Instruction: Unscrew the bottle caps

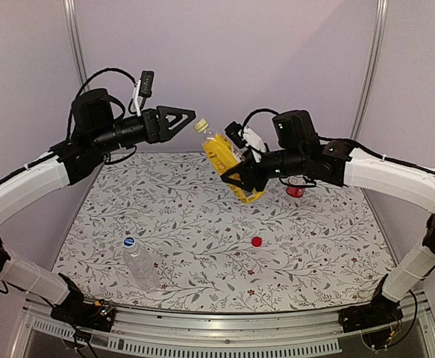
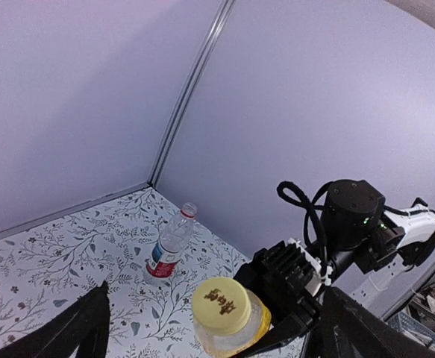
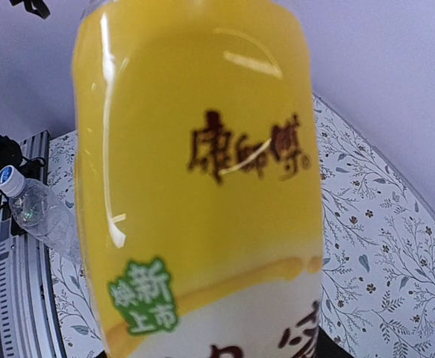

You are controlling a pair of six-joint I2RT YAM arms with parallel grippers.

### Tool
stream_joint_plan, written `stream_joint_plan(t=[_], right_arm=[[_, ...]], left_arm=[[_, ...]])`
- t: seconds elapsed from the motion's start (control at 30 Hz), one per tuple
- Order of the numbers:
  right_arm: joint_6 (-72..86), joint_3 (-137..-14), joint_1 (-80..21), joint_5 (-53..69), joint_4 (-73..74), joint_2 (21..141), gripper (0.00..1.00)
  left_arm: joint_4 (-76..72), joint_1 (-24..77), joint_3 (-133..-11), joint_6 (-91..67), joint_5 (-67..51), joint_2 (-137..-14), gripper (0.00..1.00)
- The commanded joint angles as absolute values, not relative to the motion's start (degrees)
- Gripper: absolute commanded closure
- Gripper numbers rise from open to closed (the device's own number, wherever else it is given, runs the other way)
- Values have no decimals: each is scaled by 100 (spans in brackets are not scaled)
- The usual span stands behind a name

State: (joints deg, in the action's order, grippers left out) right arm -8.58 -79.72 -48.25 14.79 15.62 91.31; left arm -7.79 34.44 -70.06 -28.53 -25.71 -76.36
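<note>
My right gripper [image 1: 241, 179] is shut on the bottle of yellow-orange liquid [image 1: 230, 160] and holds it tilted above the table. That bottle [image 3: 202, 186] fills the right wrist view. Its yellow cap [image 2: 221, 304] sits on the neck and points at my left gripper [image 1: 187, 119]. The left gripper [image 2: 217, 335] is open, with its fingertips just short of the cap and not touching it. A red cap [image 1: 257, 241] lies loose on the table. The red-label bottle [image 2: 169, 246] stands uncapped at the back. A clear bottle [image 1: 140, 262] with a blue cap [image 1: 129, 242] stands front left.
The floral tabletop [image 1: 202, 216] is bounded by pale walls at the back and sides. A metal rail [image 1: 224, 328] runs along the near edge. The red-label bottle [image 1: 295, 190] stands just behind my right arm.
</note>
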Motion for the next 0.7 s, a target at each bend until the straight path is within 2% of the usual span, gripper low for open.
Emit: stream_joint_plan(t=[0.0, 0.3, 0.47, 0.67], right_arm=[[-905, -7878, -4791, 2705, 1275, 8822, 67], [-881, -7974, -4768, 4262, 1143, 8826, 67], [-853, -8012, -4766, 4586, 1128, 8915, 67], [-817, -8051, -4764, 4771, 1145, 9040, 67]], left_arm=[[-951, 3256, -6883, -1894, -3822, -7349, 4], [-1104, 3107, -7121, -1487, -5585, -7431, 18], [-1602, 3107, -7185, -1810, -6038, -7627, 24], [-2037, 3207, -7190, -2042, -6278, -7771, 27]])
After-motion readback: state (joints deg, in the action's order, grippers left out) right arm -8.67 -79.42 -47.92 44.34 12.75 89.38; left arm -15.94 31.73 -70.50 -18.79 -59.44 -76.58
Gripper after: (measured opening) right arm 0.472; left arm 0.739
